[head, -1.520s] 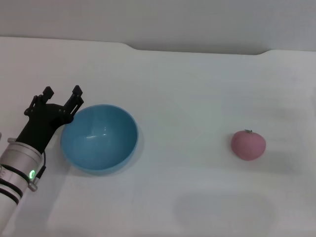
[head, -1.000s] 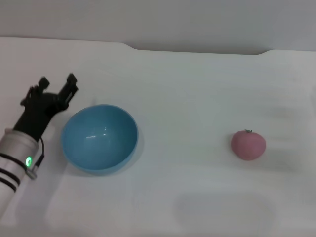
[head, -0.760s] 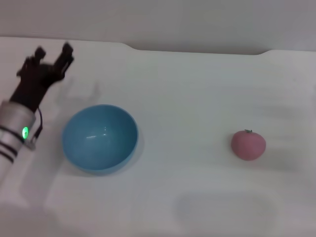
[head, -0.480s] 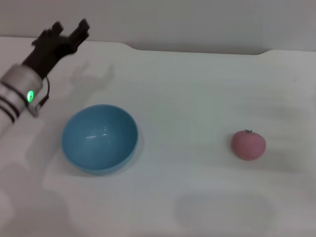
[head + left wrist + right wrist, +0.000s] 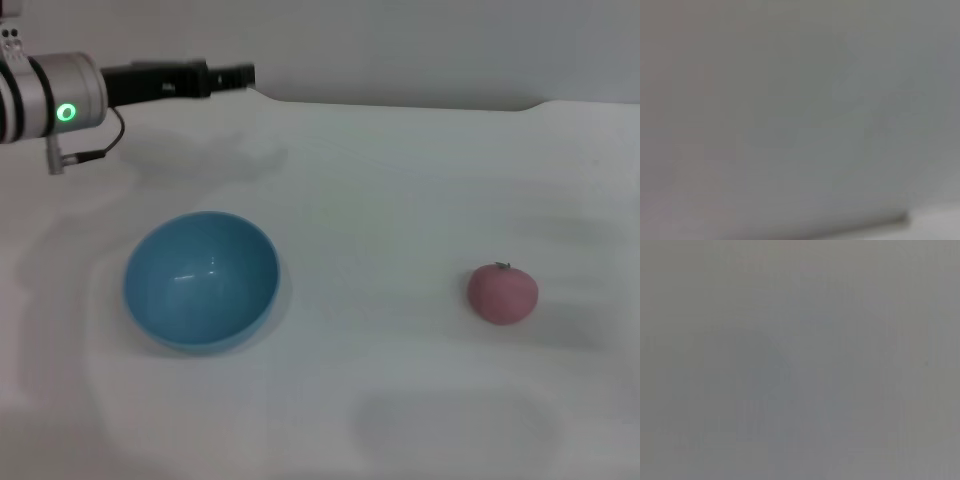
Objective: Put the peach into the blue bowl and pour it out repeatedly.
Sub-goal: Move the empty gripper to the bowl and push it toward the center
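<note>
On the white table (image 5: pixel 400 180), toward the robot's left, sits the round, glossy light-blue bowl (image 5: pixel 201 279), upright and with nothing inside it. Well apart from it, toward the robot's right, the small round matte pink peach (image 5: pixel 503 293) rests directly on the table surface with its tiny dark stem pointing up. Bowl and peach do not touch.

Above the far left of the table, the left gripper (image 5: pixel 235 76) is held high and level, its black body pointing toward the robot's right, well clear of the bowl. It is seen side-on, so whether its claw is released or clenched cannot be told; it holds nothing visible. A silver wrist section with a green light (image 5: pixel 66 112) sits behind it.

The right wrist view shows only a blank grey surface; the left also shows a dark edge and a lighter strip at the bottom. No right gripper appears in any view.
</note>
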